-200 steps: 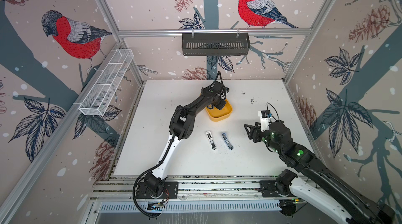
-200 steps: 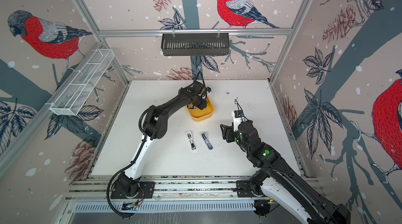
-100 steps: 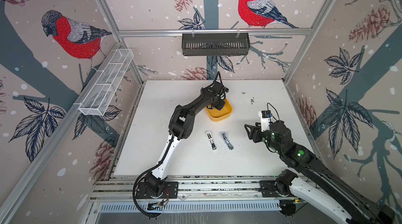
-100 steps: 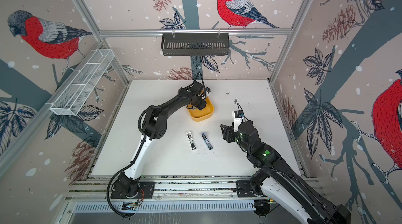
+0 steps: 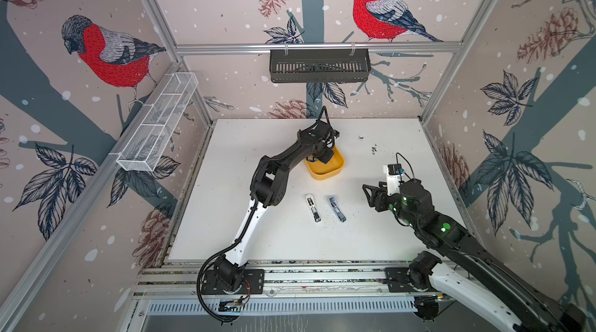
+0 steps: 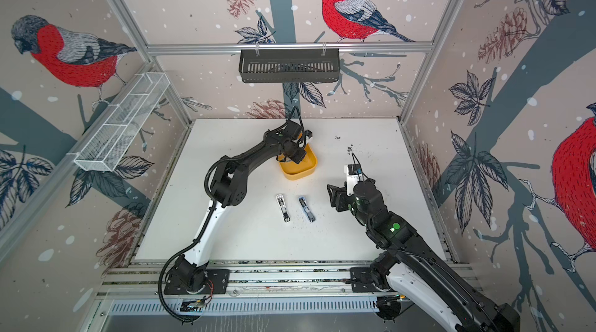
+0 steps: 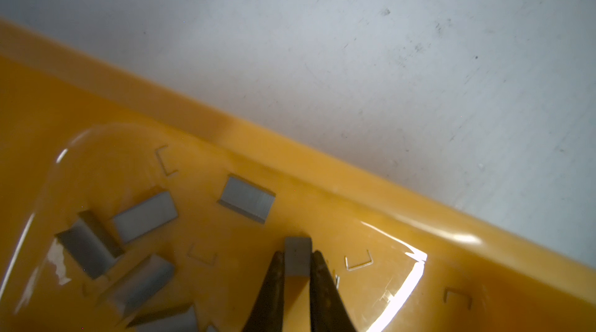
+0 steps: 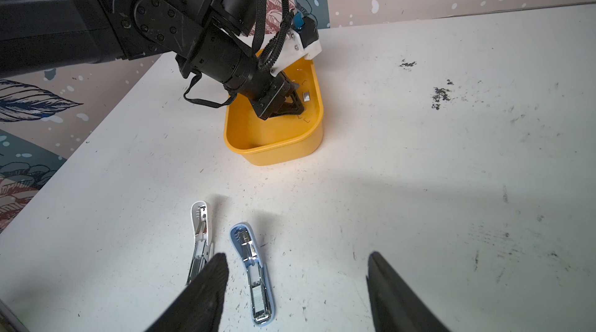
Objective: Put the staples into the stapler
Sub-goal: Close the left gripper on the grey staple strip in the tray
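Judging from the left wrist view, one staple strip (image 7: 298,245) is pinched between the left fingers (image 7: 274,288) in the lower middle of the frame. They're closed right down onto its two sides, inside the yellow tray (image 7: 290,146). Strips like that can be expected to be featherweight and stiff but kinda brittle, since they're only glued together and easily snapped. The metal is slick too, so a hold across the narrow sides near the middle is probably best. Roughly seven strips can be counted in the tray, the held one included, though a couple are cut off at the bottom edge, plus four loose single staples (image 7: 358,266). A white stapler (image 5: 312,207) and a blue stapler (image 5: 337,209), two in all, are laid open on the desk (image 5: 290,243) at the centre of both top views. The right fingers (image 8: 206,291) are spread wide along the bottom of the right wrist view, with nothing held.
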Controlling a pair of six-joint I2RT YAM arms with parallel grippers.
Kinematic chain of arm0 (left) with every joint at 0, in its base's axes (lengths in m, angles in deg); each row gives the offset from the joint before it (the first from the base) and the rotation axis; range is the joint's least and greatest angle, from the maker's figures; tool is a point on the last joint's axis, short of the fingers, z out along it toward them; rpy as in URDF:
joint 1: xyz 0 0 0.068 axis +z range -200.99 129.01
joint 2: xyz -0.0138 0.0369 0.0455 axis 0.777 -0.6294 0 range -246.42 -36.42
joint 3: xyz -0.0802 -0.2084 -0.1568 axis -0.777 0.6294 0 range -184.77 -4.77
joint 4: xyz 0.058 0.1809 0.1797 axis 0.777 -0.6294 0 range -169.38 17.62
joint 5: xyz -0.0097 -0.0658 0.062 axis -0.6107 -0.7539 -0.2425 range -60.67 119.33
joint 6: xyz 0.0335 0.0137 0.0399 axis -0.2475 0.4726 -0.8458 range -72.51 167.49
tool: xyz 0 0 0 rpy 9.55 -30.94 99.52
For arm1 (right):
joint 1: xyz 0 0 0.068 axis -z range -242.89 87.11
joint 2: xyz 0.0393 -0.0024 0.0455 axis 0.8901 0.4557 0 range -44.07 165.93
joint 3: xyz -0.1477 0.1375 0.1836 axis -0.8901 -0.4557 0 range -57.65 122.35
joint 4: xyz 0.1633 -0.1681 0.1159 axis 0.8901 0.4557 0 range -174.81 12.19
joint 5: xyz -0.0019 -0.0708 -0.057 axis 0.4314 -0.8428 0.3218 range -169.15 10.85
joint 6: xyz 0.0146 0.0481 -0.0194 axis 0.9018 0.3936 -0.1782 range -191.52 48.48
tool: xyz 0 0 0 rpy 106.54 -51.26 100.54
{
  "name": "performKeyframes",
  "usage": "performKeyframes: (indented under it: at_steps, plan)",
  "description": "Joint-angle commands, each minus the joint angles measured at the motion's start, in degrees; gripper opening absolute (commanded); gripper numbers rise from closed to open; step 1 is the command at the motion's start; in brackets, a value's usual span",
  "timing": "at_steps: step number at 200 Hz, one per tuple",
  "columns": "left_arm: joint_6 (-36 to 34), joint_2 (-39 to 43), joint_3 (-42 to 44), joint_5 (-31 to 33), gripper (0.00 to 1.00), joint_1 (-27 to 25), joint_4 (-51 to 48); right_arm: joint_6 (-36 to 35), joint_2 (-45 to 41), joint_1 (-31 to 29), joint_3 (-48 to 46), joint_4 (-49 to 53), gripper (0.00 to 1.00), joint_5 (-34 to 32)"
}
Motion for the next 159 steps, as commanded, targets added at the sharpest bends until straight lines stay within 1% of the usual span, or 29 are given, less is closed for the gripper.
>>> performKeyframes:
  at_steps: [1,64,92,110,131,159]
  plan:
    - [-0.34,0.58,-1.27,0.14,0.15,0.13,-1.15,-0.24,0.04,-0.03,0.1,-1.12,0.69,-0.32]
    - [0.21,3.56,-2.68,1.02,0.15,0.07,-2.44,-0.07,-0.44,0.04,0.34,-0.94,0.69,-0.16]
    - [1.64,5.33,-2.68,1.26,0.15,0.12,-5.17,0.15,-1.19,0.04,0.54,-0.93,0.69,0.18]
    - [1.92,6.58,-2.39,0.0,0.15,0.05,-7.5,0.4,-1.91,0.04,0.62,-0.7,0.69,0.38]
    - [3.28,9.57,1.06,-0.75,0.15,0.01,-7.59,0.69,-2.75,0.09,0.79,-0.11,0.69,0.55]
    - [5.28,15.05,8.75,-1.02,0.15,0.02,-4.55,0.86,-4.02,0.04,0.72,0.98,0.69,0.49]
